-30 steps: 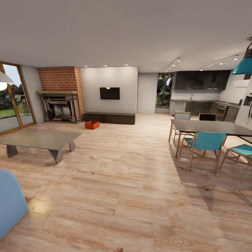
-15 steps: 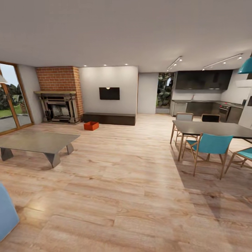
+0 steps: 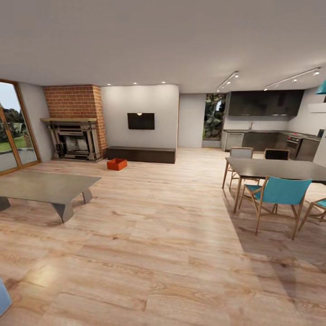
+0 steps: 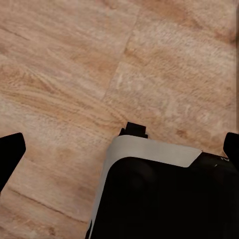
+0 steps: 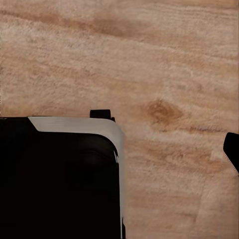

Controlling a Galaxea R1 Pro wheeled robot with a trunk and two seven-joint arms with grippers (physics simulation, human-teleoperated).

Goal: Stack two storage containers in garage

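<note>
A: Where is the orange-red open-top storage container?

B: Left of centre in the head view, far off on the pale wood-plank floor, in front of the long dark low bench under the black wall television. A second container cannot be made out.

A: The end effectors?

B: In the left wrist view, the left end effector has dark fingertips at opposite frame edges, spread wide. The right end effector's one fingertip is cut off; its spread cannot be judged.

A: The room?

B: Brick fireplace upper left, grey low counter, teal chairs right.

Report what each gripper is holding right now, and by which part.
Nothing is held. Both wrist views show only pale wood-plank floor and the robot's own black-and-grey base between the jaws' dark tips. An orange-red open-top storage container sits far off on the floor by the brick fireplace.
</note>
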